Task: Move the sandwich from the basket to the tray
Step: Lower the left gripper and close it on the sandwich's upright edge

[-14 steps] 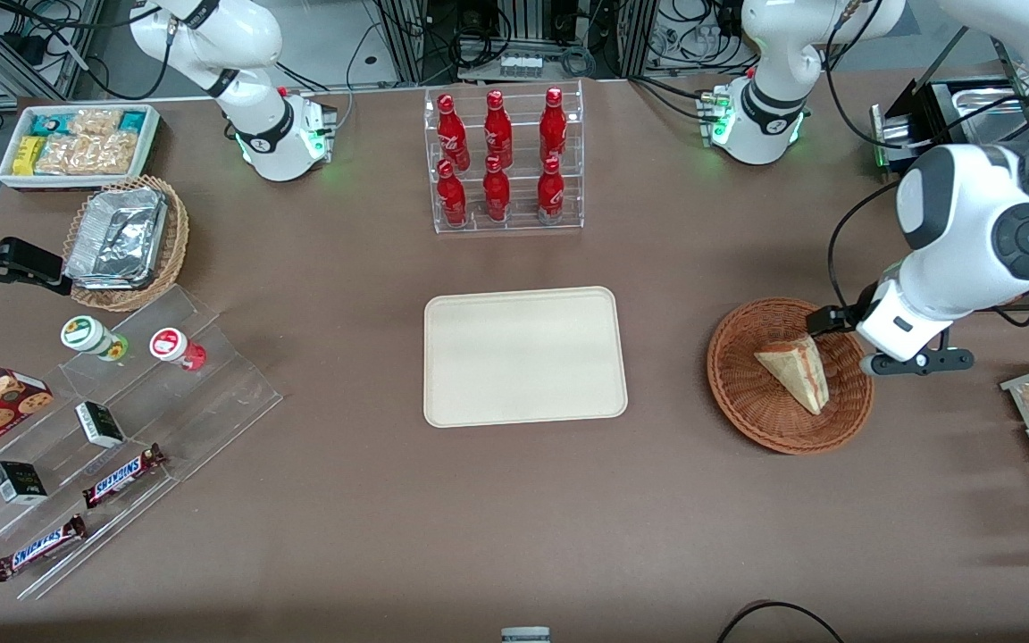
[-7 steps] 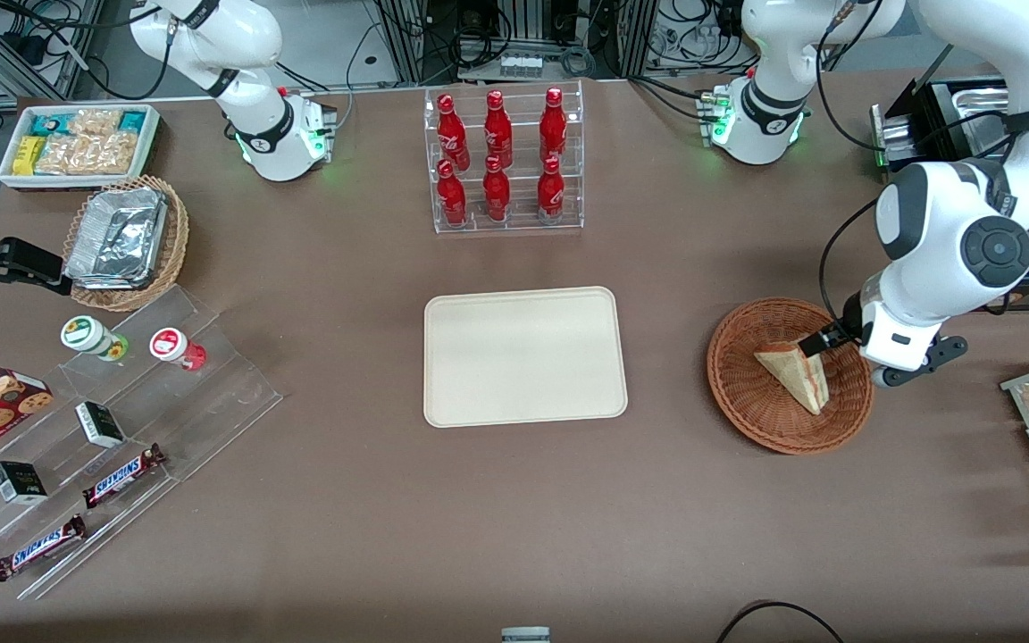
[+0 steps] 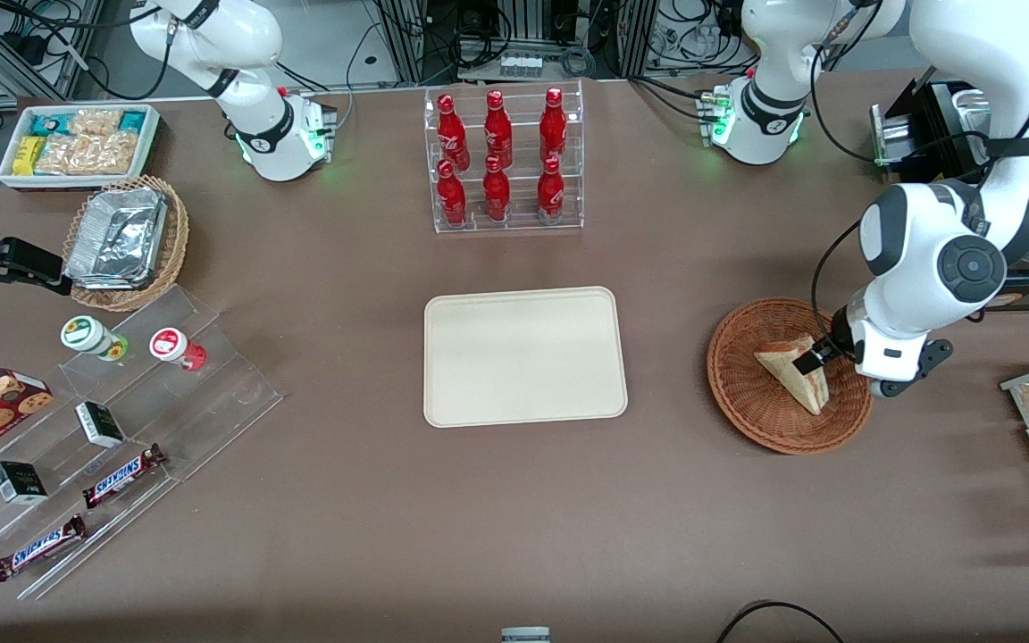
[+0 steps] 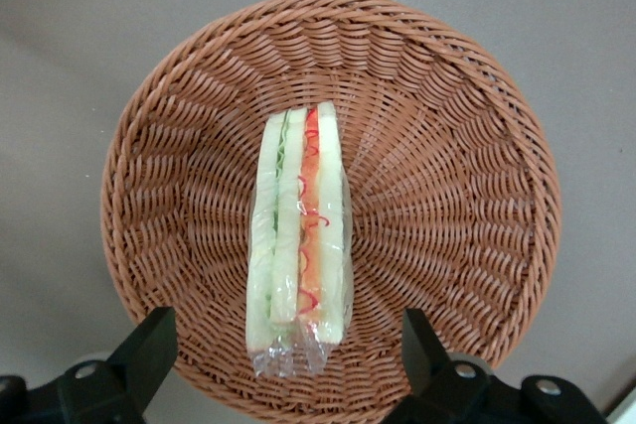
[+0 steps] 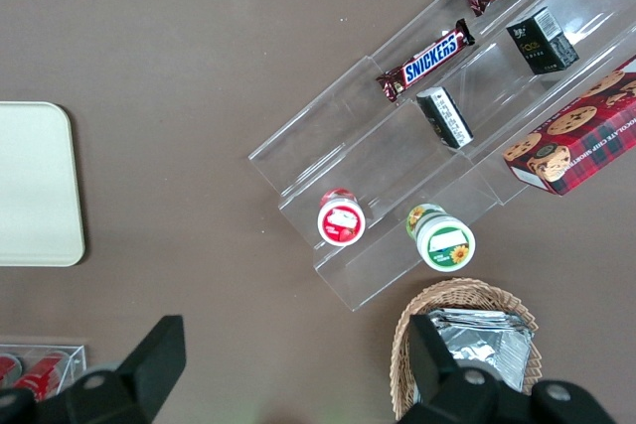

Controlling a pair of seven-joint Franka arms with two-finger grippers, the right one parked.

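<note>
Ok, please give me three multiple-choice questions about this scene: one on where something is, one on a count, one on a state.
1. Where is the triangular wrapped sandwich?
A. On the cream rectangular tray
B. In the round reddish-brown wicker basket
C. On the brown table

2. How many red bottles stand in the clear rack?
A. Four
B. Six
C. Eight

3. How is the left arm's gripper?
A. Open over the basket
B. Shut on the sandwich
C. Open over the tray

Answers: 1 B, it lies on the woven base. 2 B, the front view shows two rows of three. 3 A, the wrist view shows its fingers apart either side of the sandwich.
</note>
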